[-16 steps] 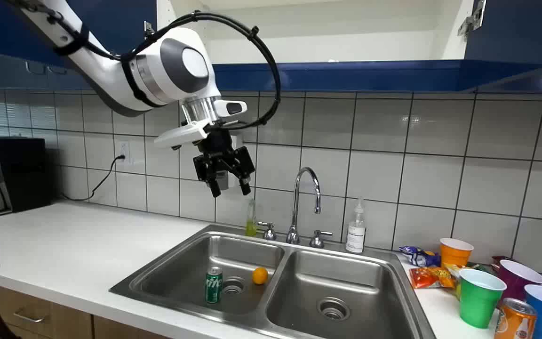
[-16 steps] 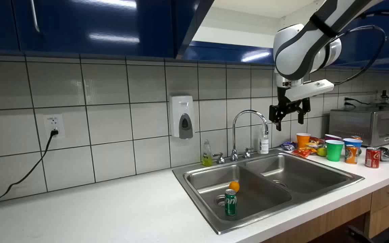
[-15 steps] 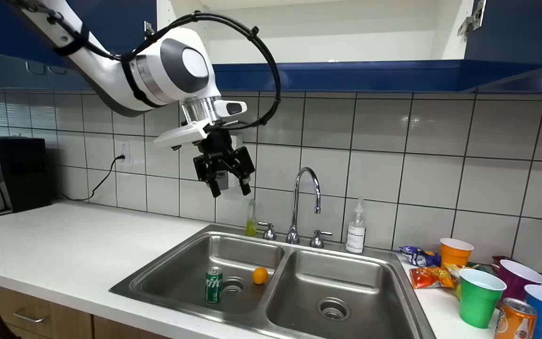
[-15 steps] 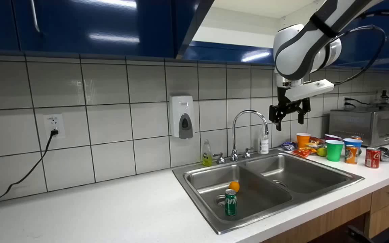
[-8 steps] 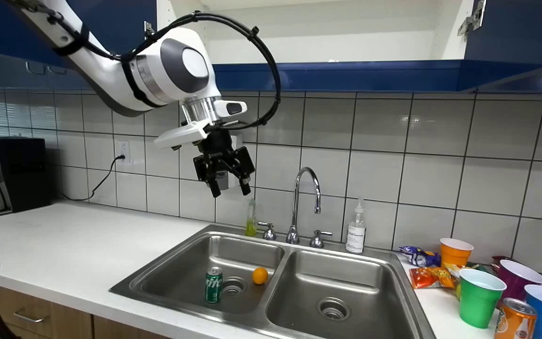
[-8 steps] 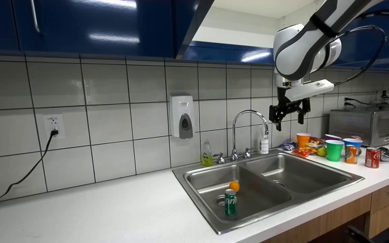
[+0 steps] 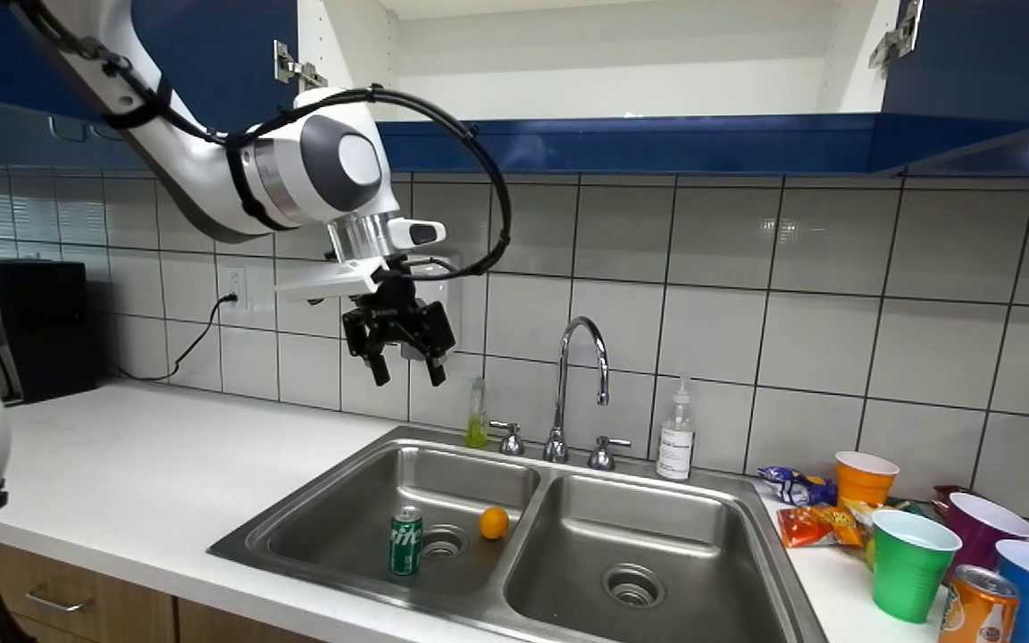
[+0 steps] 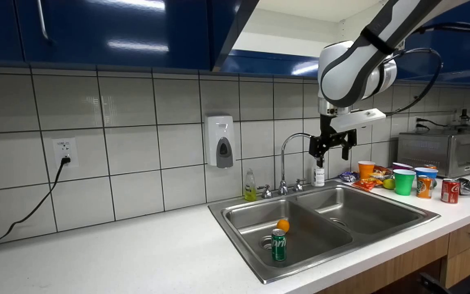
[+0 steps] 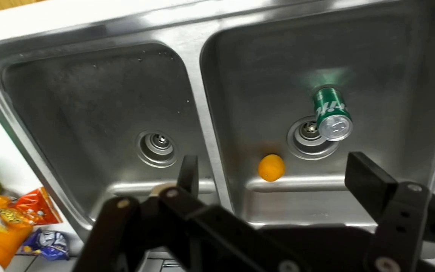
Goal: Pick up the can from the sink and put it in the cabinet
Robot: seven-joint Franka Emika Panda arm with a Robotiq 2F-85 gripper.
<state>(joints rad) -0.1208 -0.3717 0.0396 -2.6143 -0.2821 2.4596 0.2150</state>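
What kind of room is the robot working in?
Most likely a kitchen: there's a double sink with a tall faucet, and an open cabinet above it. Whether it's in a home or an office, I can't tell.

A green cup [image 8: 404,183], orange cup [image 8: 366,169] and red soda can [image 8: 450,191] stand upright on the white counter [image 8: 137,249].

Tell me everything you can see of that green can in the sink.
The green can is a small cylinder, seemingly metal, with white lettering and a silvery top; whether it has been opened I can't tell. It stands upright on the basin floor of the sink, beside the drain. Only that floor appears to touch it.
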